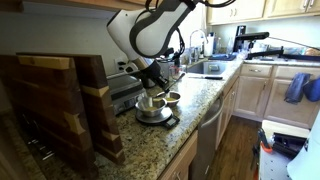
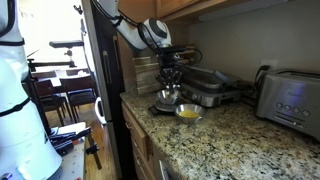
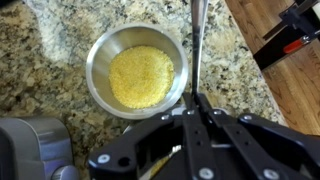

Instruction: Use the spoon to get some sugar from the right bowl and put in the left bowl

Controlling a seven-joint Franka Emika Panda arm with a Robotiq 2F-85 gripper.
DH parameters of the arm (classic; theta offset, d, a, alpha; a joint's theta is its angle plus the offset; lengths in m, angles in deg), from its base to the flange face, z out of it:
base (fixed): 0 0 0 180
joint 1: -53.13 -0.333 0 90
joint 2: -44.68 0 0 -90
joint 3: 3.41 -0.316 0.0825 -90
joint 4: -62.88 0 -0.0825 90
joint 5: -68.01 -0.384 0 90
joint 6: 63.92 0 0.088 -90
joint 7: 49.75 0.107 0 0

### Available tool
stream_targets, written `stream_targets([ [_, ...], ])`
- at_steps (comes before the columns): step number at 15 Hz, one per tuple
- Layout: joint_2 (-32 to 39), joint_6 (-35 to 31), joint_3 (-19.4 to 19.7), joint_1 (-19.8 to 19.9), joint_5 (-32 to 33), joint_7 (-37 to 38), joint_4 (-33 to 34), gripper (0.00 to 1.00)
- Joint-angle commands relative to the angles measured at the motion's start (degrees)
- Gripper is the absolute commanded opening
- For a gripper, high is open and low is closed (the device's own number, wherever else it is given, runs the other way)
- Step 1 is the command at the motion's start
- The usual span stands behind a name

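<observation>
My gripper (image 3: 197, 108) is shut on the spoon (image 3: 197, 45), whose thin handle runs straight away from the jaws to the top edge of the wrist view. The left bowl (image 3: 137, 68), shiny metal with a yellowish-tan filling, lies just left of the spoon; it also shows in both exterior views (image 2: 187, 112) (image 1: 173, 98). The right bowl (image 2: 166, 98) (image 1: 151, 109) sits directly beneath my gripper (image 2: 170, 82) (image 1: 155, 88) on a kitchen scale. It is mostly hidden in the wrist view. I cannot make out the sugar or the spoon's tip.
Speckled granite counter (image 3: 50, 40) with its edge close by (image 2: 135, 125). Wooden cutting boards (image 1: 60, 100) stand beside the bowls. A grill press (image 2: 212, 88) and a toaster (image 2: 290, 98) stand along the wall. A sink (image 1: 205, 68) lies further along.
</observation>
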Motion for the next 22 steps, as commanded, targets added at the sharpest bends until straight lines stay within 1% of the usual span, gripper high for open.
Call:
stream_targets([
  [1, -2.24, -5.2, -0.65, -1.52, 3.25, 5.03, -3.67, 0.03],
  [3, -3.34, -8.52, -0.92, -2.3, 6.33, 8.58, -5.69, 0.03],
  [6, -5.02, -13.37, -1.03, -3.38, 15.19, 17.0, -9.41, 0.03],
  [9, -6.82, -15.26, -1.12, -4.15, 24.82, 26.07, -12.99, 0.03],
  [11, -8.12, -15.23, -1.44, -4.19, 29.24, 30.66, -15.21, 0.03],
  [15, -10.57, -15.24, -1.82, -3.9, 33.95, 37.46, -18.84, 0.03],
  [17, -11.74, -16.43, -1.64, -3.67, 36.86, 42.38, -20.48, 0.03],
  [19, -12.54, -16.78, -1.61, -3.71, 41.54, 48.4, -21.78, 0.03],
  [22, -13.19, -16.7, -1.58, -3.48, 45.29, 54.11, -23.12, 0.03],
])
